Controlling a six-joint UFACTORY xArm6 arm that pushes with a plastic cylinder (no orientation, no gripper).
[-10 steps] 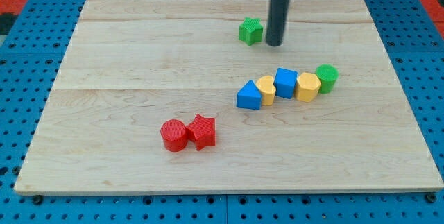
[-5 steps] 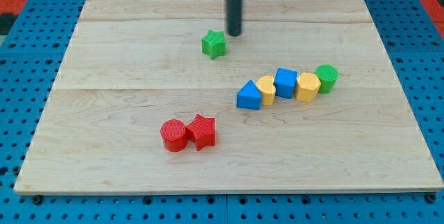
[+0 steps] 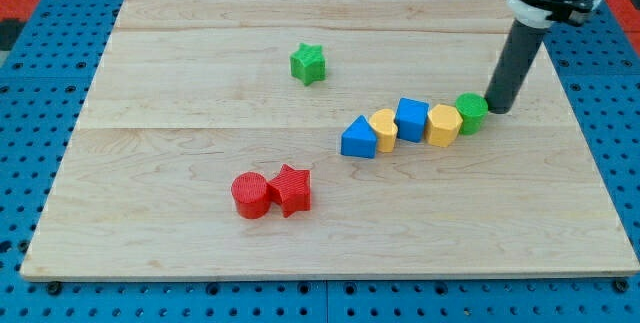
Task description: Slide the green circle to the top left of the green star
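Camera view shows my tip [image 3: 497,111] (a bare rod, no jaws) just right of the green circle [image 3: 471,112], which ends the block row, well right and below the green star [image 3: 308,63]

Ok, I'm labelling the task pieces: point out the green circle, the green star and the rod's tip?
green circle [image 3: 472,111], camera view, top face.
green star [image 3: 308,63], camera view, top face.
my tip [image 3: 496,109], camera view, rod's very end, beside the circle's right.

Red circle [image 3: 251,195] – red star [image 3: 292,189]
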